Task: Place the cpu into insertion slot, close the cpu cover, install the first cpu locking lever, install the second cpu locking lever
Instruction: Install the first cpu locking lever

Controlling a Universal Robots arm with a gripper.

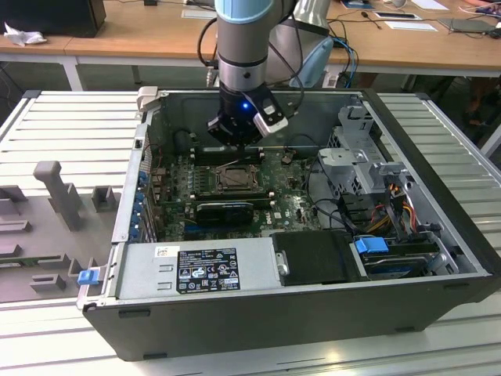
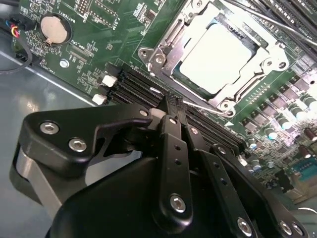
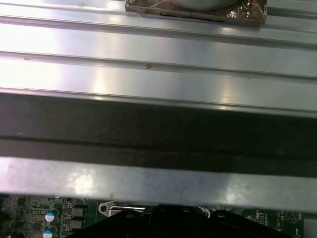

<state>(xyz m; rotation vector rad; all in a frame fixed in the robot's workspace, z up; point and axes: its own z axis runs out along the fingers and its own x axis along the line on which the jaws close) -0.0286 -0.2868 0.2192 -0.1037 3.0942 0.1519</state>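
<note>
The cpu (image 2: 223, 54) lies flat in the insertion slot (image 1: 235, 178), its pale silver top showing through the window of the cpu cover (image 2: 166, 44). The cover is folded down flat over it. One thin metal locking lever (image 2: 208, 106) runs along the socket edge nearest my gripper, and a second lever (image 2: 267, 20) runs past the opposite edge. My gripper (image 2: 173, 106) hangs over the black memory slots just beside the socket, its black fingers (image 2: 171, 148) drawn together with nothing seen between them. In the exterior view my gripper (image 1: 233, 139) sits just behind the socket inside the case.
The open computer case (image 1: 407, 305) lies on a ribbed metal table (image 3: 158, 44). It holds a power supply (image 1: 196, 270) at the front, a black expansion card (image 1: 223, 210), a drive cage with cables (image 1: 364, 160) and a coin battery (image 2: 54, 29). Grey fixtures (image 1: 55, 188) stand at the exterior view's left.
</note>
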